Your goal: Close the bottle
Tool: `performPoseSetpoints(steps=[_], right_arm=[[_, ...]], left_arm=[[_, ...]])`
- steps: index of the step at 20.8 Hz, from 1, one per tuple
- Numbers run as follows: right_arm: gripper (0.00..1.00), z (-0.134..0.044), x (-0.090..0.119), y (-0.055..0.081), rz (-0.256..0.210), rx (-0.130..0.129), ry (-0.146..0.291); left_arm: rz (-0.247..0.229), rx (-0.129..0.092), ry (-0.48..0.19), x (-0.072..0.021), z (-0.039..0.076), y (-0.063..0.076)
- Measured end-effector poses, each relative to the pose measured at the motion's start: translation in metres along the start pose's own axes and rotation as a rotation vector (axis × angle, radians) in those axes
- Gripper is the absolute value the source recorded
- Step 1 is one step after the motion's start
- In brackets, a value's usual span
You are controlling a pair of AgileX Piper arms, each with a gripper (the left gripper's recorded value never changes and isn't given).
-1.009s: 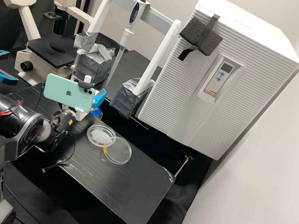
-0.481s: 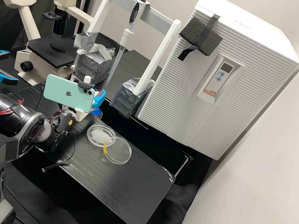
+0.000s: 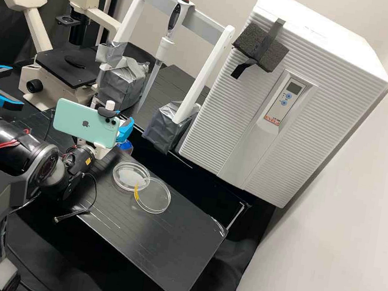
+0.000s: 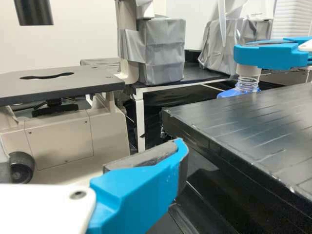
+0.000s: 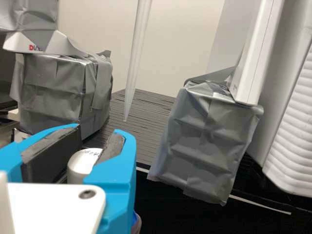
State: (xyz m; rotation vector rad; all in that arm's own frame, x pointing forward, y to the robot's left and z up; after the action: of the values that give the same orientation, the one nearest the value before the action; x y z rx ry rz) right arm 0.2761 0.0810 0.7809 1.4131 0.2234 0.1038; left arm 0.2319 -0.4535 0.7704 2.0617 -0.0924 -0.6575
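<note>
The right hand (image 5: 97,135) is clamped on the cap (image 5: 87,163): each of its two blue fingers presses a grey rubber pad against the cap's side. The cap is a small round piece, pale and smooth, with a flat top. The bottle (image 4: 248,84) stands upright straight under that hand, at the far edge of the worktop (image 3: 166,242). Its neck is clear plastic with moulded threads, and the shoulder below it looks blue. From the left wrist view, the bare neck rises to the underside of the blue fingers; whether the cap touches the threads I cannot tell. In the high view the bottle is a blue patch just beneath the fingers, mostly hidden by the mint-green phone (image 3: 86,123) mounted on that wrist.

The left hand (image 3: 12,86) hangs well apart from the bottle at the bench's left side, in front of the microscope (image 3: 45,71), its fingers spread and holding nothing.

The worktop is a black slab scored with fine parallel grooves. Two shallow, clear, round dishes (image 3: 142,185) lie on it near the bottle, overlapping at their rims. Behind the bottle a white stand (image 3: 210,66) carries a hanging pipette (image 3: 161,54) with a long tapering tip; the stand's feet are square blocks (image 3: 168,122) wrapped in creased grey tape. A white ribbed cabinet (image 3: 254,125) stands at the right.
</note>
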Motion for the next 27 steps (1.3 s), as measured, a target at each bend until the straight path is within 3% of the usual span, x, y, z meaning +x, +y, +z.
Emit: performPoseSetpoints(steps=[27], right_arm=[[0.0,0.0001,-0.0028,0.0,0.014,0.001,0.005]], left_arm=[[-0.016,-0.008,-0.013,0.0022,0.002,-0.0039]])
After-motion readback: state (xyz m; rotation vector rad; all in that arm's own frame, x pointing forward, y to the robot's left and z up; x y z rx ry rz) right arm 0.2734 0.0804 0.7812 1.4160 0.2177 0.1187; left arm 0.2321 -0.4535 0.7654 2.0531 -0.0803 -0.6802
